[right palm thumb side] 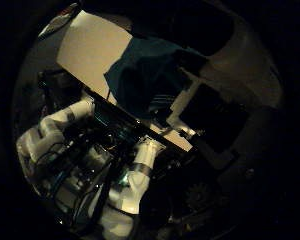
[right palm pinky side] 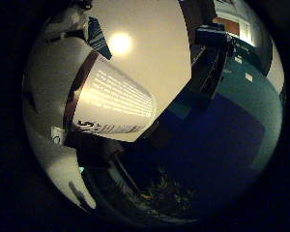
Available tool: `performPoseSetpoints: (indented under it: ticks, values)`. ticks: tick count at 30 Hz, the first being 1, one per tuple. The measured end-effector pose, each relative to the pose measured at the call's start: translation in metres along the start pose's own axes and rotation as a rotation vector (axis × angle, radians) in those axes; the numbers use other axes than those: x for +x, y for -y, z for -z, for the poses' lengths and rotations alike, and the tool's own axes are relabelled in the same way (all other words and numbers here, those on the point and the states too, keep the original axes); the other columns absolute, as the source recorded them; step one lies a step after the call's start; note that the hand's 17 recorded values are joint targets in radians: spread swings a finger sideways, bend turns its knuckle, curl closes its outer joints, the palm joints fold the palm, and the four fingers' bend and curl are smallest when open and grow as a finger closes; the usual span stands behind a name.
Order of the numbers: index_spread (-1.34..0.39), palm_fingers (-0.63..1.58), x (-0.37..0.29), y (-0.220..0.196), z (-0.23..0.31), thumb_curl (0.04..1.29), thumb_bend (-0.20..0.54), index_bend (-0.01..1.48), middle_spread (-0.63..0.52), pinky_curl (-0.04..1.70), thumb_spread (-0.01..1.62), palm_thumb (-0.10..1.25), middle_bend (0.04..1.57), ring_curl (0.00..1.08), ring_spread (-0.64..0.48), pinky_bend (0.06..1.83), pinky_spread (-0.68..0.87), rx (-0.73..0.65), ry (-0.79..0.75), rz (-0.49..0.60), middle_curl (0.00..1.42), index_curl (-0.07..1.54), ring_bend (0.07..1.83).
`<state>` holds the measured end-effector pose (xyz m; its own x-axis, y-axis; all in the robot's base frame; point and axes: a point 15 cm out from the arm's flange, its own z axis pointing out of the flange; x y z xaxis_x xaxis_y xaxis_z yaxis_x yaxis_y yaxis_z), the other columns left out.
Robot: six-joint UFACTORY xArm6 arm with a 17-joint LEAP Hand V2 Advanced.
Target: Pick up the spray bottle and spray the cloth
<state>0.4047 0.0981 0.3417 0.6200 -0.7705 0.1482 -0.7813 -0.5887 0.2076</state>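
Note:
The white spray bottle point(right palm pinky side: 111, 99), with a printed label and a dark band, lies close against my palm and fills much of the little finger side view. My right hand point(right palm thumb side: 135, 175) shows white and black fingers curled in beside the palm, around the bottle as far as I can see. A blue-teal cloth point(right palm thumb side: 145, 75) lies crumpled on the pale table point(right palm thumb side: 90, 50), some way off from the palm. The bottle's nozzle is hidden from me.
The pale tabletop point(right palm pinky side: 154, 43) carries a bright lamp reflection. Past its edge are dark furniture point(right palm pinky side: 212, 53) and a teal and dark blue floor area point(right palm pinky side: 232, 125).

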Motion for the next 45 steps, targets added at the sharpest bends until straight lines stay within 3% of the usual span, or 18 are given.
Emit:
performPoseSetpoints:
  ticks: [16, 20, 26, 37, 45]
  values:
    - [-0.18, 1.22, -0.087, 0.07, 0.157, 0.69, -0.012, 1.16, -0.07, 0.8, 0.99, 1.08, 1.34, 0.6, -0.16, 1.33, -0.2, 0.562, 0.632, -0.067, 0.58, 0.68, 1.46]
    - [-0.18, 1.22, -0.092, 0.084, 0.188, 0.7, -0.013, 1.16, -0.07, 0.8, 0.99, 1.08, 1.34, 0.6, -0.16, 1.33, -0.2, 0.704, 0.72, -0.061, 0.58, 0.68, 1.46]
    - [-0.18, 1.22, -0.102, 0.1, 0.186, 0.7, -0.014, 1.16, -0.07, 0.8, 0.99, 1.08, 1.34, 0.6, -0.16, 1.33, -0.2, 0.819, 0.832, -0.088, 0.58, 0.68, 1.46]
    - [-0.18, 1.22, -0.116, 0.121, 0.145, 0.7, -0.013, 1.16, -0.07, 0.8, 0.98, 1.09, 1.34, 0.6, -0.16, 1.33, -0.2, 0.909, 0.975, -0.117, 0.58, 0.68, 1.46]
    - [-0.18, 1.22, -0.13, 0.129, 0.089, 0.71, -0.013, 1.16, -0.06, 0.8, 0.97, 1.09, 1.34, 0.6, -0.16, 1.33, -0.2, 0.929, 1.044, -0.138, 0.58, 0.68, 1.46]
